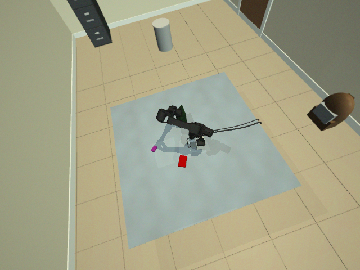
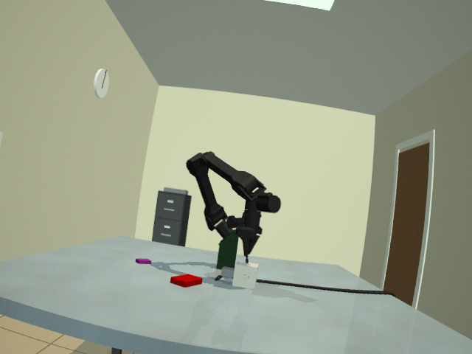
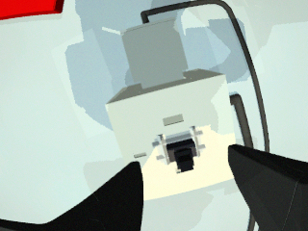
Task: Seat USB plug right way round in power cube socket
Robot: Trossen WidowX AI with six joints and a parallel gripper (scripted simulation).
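The white power cube point(image 2: 240, 277) point(image 3: 127, 115) stands on the table point(image 1: 232, 174) point(image 2: 95, 301). The dark USB plug point(image 2: 246, 259) point(image 3: 183, 148) stands upright in the socket on its top, with pale metal parts around it in the wrist view. How deep it sits is hard to tell. My gripper point(image 2: 248, 254) point(image 3: 185, 162) points down just above the cube, partly open. The plug is between its fingers, with a gap on both sides in the wrist view. The arm mostly hides the cube in the top view.
A grey block point(image 2: 227, 271) point(image 3: 154, 53) adjoins the cube. Black cables point(image 1: 237, 127) point(image 2: 324, 288) point(image 3: 255, 82) run beside it. A red block point(image 1: 182, 161) point(image 2: 186, 280) point(image 3: 29, 7), a magenta block point(image 1: 153, 148) point(image 2: 143, 261) and a dark green panel point(image 1: 181, 113) point(image 2: 228, 251) are nearby.
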